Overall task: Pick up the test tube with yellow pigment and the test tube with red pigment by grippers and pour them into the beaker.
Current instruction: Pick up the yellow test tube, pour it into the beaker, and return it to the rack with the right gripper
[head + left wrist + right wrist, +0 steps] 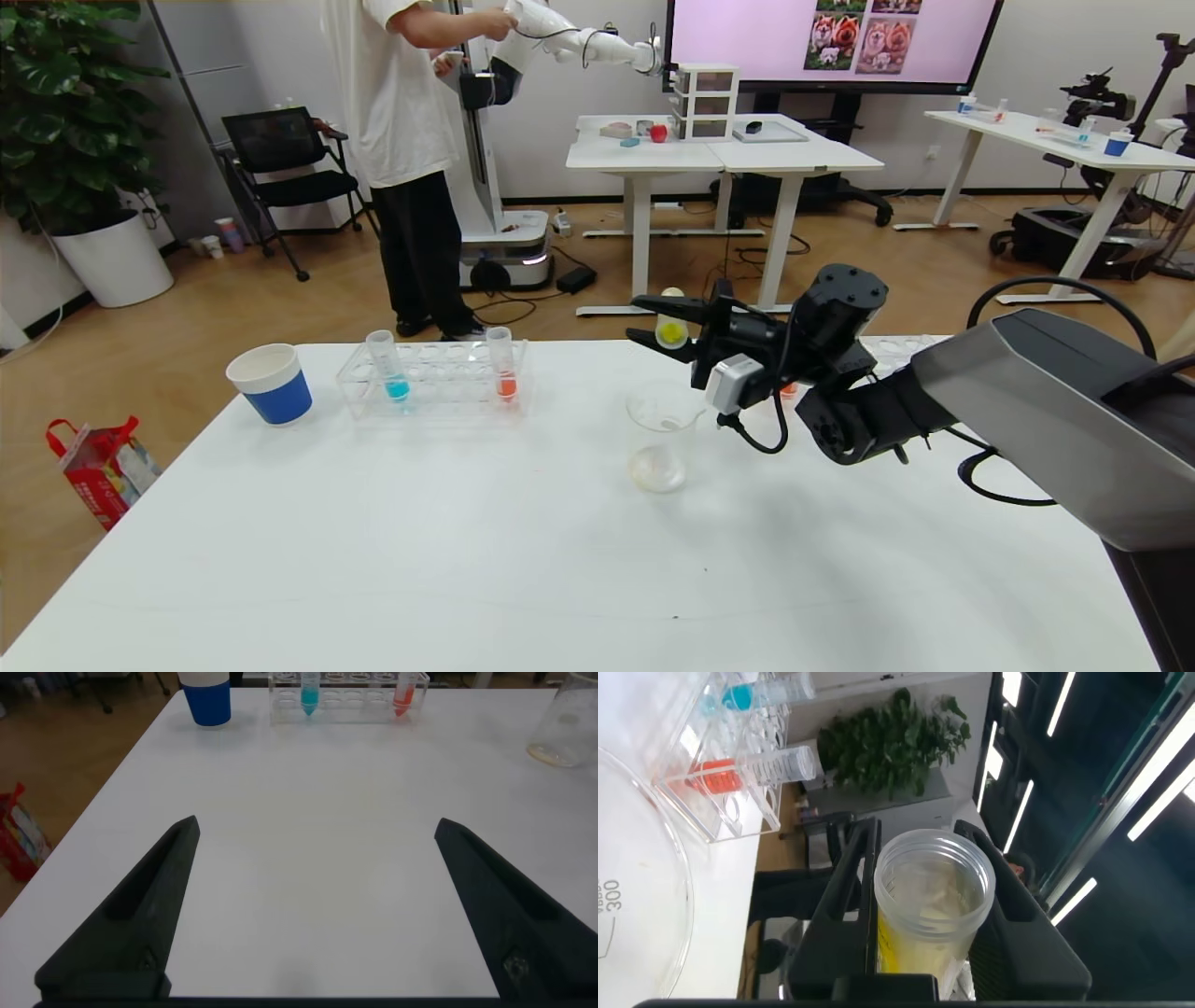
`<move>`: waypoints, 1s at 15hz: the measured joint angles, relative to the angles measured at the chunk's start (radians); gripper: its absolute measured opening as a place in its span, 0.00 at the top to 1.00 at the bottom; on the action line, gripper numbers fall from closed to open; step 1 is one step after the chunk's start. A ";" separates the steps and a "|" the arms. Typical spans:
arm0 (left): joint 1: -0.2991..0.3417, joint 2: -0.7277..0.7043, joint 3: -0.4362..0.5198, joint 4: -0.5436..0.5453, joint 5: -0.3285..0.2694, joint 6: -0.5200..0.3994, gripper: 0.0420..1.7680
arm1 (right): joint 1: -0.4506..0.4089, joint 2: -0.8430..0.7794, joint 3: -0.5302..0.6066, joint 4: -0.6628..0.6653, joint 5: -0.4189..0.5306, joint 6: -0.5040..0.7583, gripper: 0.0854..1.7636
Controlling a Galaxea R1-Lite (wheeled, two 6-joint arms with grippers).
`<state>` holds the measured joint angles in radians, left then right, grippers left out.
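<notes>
The right claw [665, 333], at the frame's centre, is clenched on the test tube with yellow pigment [670, 329], held tilted above the beaker [660, 439]. The tube seems light, smooth plastic, perhaps slippery; grasp mid-body. The left claw [313, 905] is released.

Right gripper [929, 943] fingers [850, 896] clamp yellow tube [929, 910].

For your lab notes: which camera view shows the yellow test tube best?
The right wrist view: the yellow test tube is large in it, clamped in the right pincer. The head view shows it small; the left wrist view doesn't show it.
</notes>
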<state>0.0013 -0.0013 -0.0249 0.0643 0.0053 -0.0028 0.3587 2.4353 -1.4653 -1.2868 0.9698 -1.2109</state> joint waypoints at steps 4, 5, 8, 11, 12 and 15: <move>0.000 0.000 0.000 0.000 0.000 0.000 0.01 | -0.007 0.010 -0.001 0.000 0.005 -0.056 0.73; 0.000 0.000 0.000 0.000 0.000 0.000 0.01 | -0.007 0.013 -0.001 0.002 0.006 -0.064 0.73; 0.000 0.000 0.000 0.000 0.000 0.000 0.01 | -0.008 0.016 -0.001 0.007 0.006 -0.110 0.73; 0.000 0.000 0.000 0.000 0.000 0.000 0.01 | -0.008 0.021 0.000 0.010 0.006 -0.130 0.73; 0.000 0.000 0.000 0.000 0.000 0.000 0.01 | -0.007 0.026 0.000 0.011 0.006 -0.141 0.73; 0.000 0.000 0.000 0.000 0.000 0.000 0.01 | -0.004 0.032 -0.003 0.015 0.006 -0.181 0.73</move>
<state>0.0013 -0.0013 -0.0249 0.0643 0.0057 -0.0028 0.3545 2.4674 -1.4681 -1.2715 0.9760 -1.3921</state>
